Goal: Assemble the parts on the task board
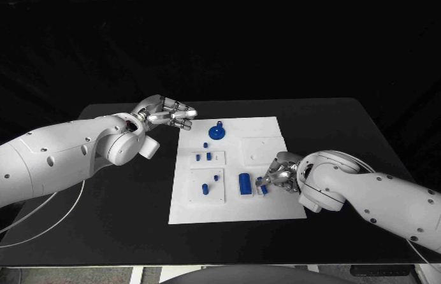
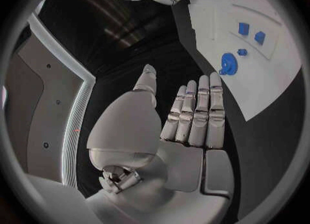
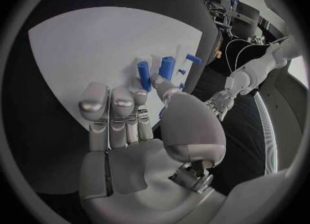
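- The left hand point(image 1: 168, 114) hovers over the black table point(image 1: 120, 188) just off the board's point(image 1: 276, 207) far left corner. In the left wrist view its fingers point(image 2: 194, 113) lie straight and side by side, the thumb standing a little apart; nothing is in it and it touches nothing.
- The right hand point(image 1: 280, 172) is low at the board's right edge, near the robot. In the right wrist view its fingers point(image 3: 113, 105) bend down onto the white plate, and the thumb reaches toward a short blue peg point(image 3: 143, 75). Whether it pinches the peg or only touches it I cannot tell.
- In the head view a small blue piece point(image 1: 263, 188) sits right at the right hand's fingertips, with a taller blue block point(image 1: 245, 182) just beside it, toward the board's middle.
- Other parts on the board: a round blue wheel point(image 1: 216, 132) near the far edge, not far from the left hand; a few small pieces point(image 1: 209, 156) on a raised tile point(image 1: 197, 164) in the middle-left; two more small ones point(image 1: 205, 186) on a tile nearer the robot.
- A bare raised tile point(image 1: 260, 149) lies at the board's far right, between the wheel and the right hand.
- The board's near strip and far right corner are bare white.
- The table shows wide black margins left and right of the board; the left arm point(image 1: 64, 156) crosses the left margin, the right arm point(image 1: 386, 201) the near right corner.
- Behind the table the room is dark.
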